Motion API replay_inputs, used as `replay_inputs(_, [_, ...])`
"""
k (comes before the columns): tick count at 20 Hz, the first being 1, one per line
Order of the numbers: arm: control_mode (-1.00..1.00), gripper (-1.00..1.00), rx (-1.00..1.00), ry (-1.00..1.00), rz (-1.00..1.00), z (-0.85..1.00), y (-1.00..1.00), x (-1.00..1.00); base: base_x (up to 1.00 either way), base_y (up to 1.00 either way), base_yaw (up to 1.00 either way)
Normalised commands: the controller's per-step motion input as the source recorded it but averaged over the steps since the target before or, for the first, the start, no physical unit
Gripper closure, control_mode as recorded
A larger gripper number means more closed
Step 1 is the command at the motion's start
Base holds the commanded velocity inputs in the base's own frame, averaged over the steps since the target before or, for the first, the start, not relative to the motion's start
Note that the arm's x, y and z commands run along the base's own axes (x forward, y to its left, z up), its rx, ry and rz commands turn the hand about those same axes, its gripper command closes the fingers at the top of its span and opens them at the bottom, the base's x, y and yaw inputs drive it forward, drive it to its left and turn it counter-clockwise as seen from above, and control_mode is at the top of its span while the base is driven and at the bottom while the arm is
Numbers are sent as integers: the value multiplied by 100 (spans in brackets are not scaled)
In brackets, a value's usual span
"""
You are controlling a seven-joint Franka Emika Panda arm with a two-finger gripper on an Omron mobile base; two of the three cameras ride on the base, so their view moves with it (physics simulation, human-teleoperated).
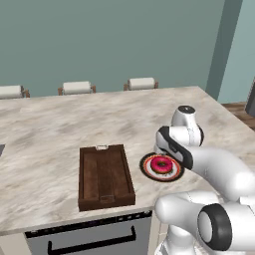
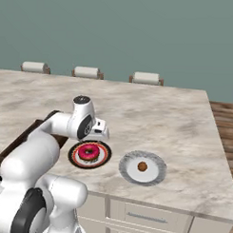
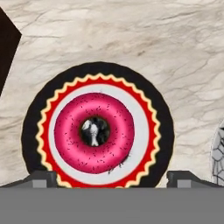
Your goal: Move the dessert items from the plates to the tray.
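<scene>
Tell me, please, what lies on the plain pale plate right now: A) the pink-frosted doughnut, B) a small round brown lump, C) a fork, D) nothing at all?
B: the small brown lump sits at the middle of the pale plate, while the pink doughnut lies on the black-rimmed plate.

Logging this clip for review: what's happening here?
The arm holds its gripper open above the pink doughnut, which sits on the patterned plate. The small brown pastry lies on the pale plate beside it. The wooden tray on the counter holds neither dessert yet.
</scene>
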Motion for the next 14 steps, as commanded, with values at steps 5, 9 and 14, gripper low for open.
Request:
replay_inputs(5, [-100, -100, 0, 0, 0, -26, 0, 20, 0, 0, 0])
replay_inputs(9, [-100, -100, 0, 0, 0, -18, -3, 14, 0, 0, 0])
replay_inputs(14, [-100, -100, 0, 0, 0, -22, -12, 1, 0, 0, 0])
